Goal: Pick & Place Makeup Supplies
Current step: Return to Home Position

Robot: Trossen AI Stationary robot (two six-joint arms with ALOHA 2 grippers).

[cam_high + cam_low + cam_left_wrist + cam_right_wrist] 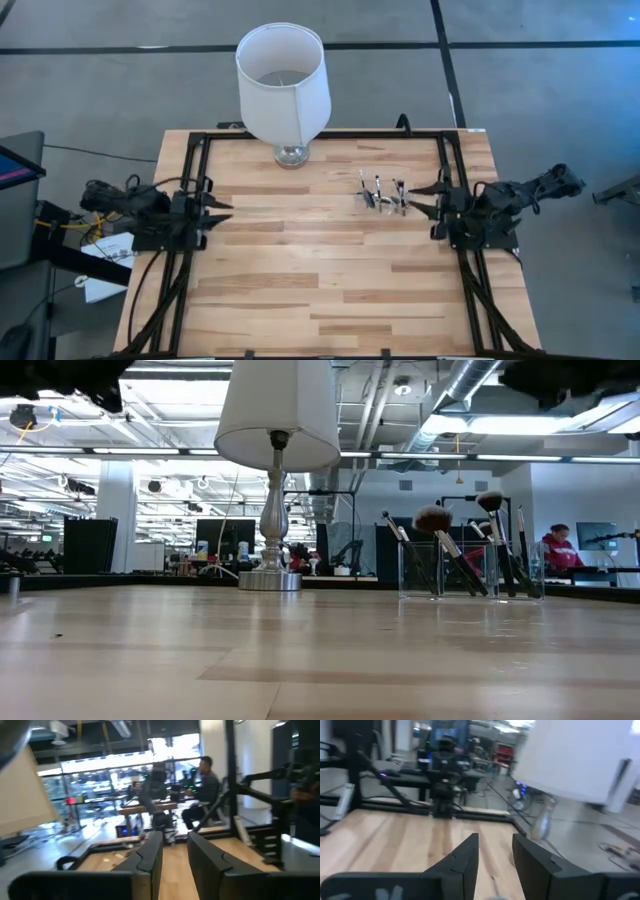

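Judging from the bare near boards of the table [300, 290], no brush lay loose, so nothing looked left to pick. The left gripper [218, 209] sat at the table's left edge and the right gripper [428, 204] at its right edge. Each had its fingers slightly parted and held nothing, which I read as both arms parked or nearly so. Just beside the right gripper, toward the table's middle, the brushes [455, 550] stood bristles-up in the clear holder [533, 588], leaning at different angles, one with a fluffy head. Placing therefore seemed finished, with at most the arms' homing to complete. At the far edge stood the lamp [277, 410], and a person [558, 548] showed in the room beyond. No brand, label or writing could be read anywhere.
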